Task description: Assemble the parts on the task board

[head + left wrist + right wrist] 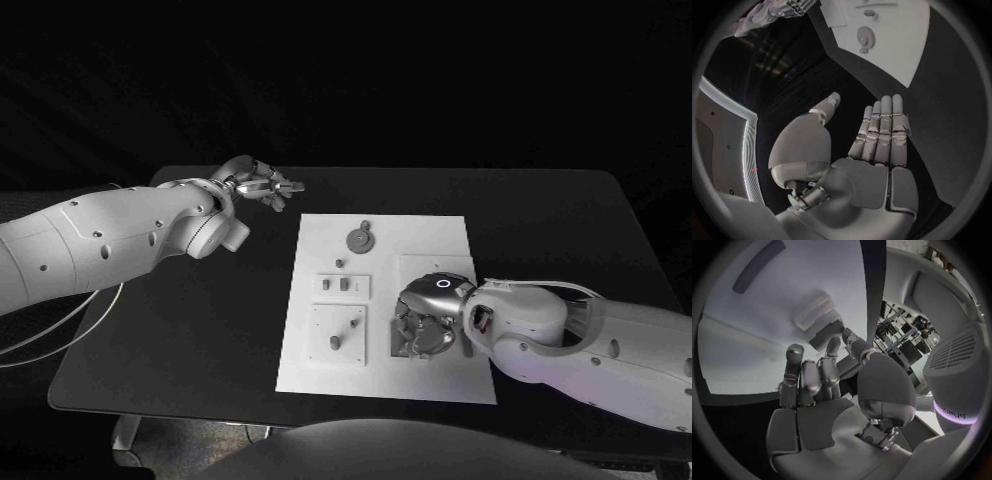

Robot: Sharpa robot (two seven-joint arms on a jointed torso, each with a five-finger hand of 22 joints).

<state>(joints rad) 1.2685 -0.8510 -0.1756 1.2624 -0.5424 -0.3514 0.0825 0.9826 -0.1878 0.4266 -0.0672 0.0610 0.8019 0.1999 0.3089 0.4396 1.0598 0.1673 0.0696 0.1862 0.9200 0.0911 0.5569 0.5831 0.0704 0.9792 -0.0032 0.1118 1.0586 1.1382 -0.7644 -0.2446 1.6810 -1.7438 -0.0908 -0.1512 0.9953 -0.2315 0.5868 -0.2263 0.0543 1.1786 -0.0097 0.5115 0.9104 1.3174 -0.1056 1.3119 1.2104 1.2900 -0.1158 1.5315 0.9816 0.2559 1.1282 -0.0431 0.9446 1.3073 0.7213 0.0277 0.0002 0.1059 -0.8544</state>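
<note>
Right hand (421, 333) hovers over task board's (433, 235) right side.

table (577, 230): black, plain, no pattern
task board (433, 235): white (its raised panels the same white)
parts (358, 238): grey here, darker than the board
left arm (87, 245): white shell, small dark dots on it
right arm (606, 345): white shell
left hand (257, 184): silver
right hand (421, 330): silver, a lit pale ring on the dark wrist
</note>
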